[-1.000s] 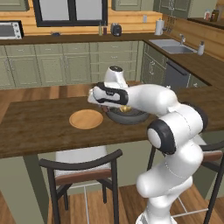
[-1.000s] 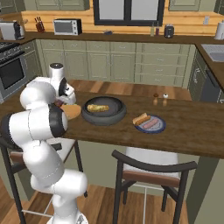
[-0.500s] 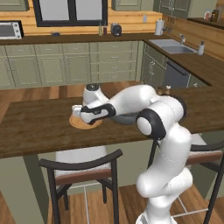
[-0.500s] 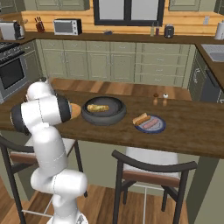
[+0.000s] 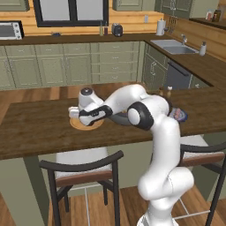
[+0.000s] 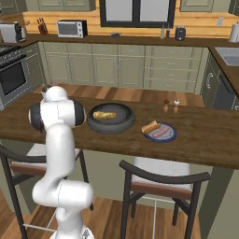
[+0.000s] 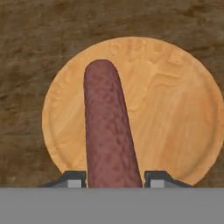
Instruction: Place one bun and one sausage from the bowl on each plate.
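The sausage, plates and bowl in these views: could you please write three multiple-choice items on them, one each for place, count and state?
1. The dark red sausage is:
A. over the tan plate
B. in the sink
C. on a chair

2. Items on the bluish plate:
A. none
B. two
C. five

3. The end effector is:
A. open and empty
B. shut on the sausage
C. gripping the bowl

Answers: 1 A, the hand view shows the sausage above the tan plate. 2 B, a bun and a pink sausage lie there. 3 B, the tips flank the sausage.
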{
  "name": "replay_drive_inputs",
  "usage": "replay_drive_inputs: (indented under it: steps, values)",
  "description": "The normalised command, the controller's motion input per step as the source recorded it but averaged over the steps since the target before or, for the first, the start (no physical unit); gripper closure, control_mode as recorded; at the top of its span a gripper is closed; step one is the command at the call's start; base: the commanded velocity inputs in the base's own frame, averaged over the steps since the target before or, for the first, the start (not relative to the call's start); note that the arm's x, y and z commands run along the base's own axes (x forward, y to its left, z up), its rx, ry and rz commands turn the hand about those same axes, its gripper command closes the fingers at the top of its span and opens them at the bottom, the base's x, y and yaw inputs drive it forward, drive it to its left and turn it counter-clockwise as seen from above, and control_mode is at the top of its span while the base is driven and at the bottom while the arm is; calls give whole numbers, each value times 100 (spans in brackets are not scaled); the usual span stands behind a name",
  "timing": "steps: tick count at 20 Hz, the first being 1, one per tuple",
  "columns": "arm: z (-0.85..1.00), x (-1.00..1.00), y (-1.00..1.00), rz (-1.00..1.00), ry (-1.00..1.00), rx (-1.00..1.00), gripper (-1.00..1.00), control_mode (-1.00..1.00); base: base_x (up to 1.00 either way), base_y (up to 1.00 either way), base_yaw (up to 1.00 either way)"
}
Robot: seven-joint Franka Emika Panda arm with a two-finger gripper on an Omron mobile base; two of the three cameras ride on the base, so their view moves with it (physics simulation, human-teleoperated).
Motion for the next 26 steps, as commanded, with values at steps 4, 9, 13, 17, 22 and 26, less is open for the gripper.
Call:
replay_drive_inputs:
  steps: [4, 9, 13, 17, 22, 26]
  values:
    - [-65, 25, 0, -2, 10, 0, -100, -100, 0, 0, 0]
    - [-18, 5, 0, -1, 1, 0, -100, -100, 0, 0, 0]
    - [42, 1, -2, 0, 0, 1, -100, -100, 0, 0, 0]
    - [100, -17, -51, -4, -1, 13, -100, -100, 0, 0, 0]
    - [100, -11, -100, -15, 2, 15, -100, -100, 0, 0, 0]
    - [74, 10, -100, -23, 12, 6, -100, -100, 0, 0, 0]
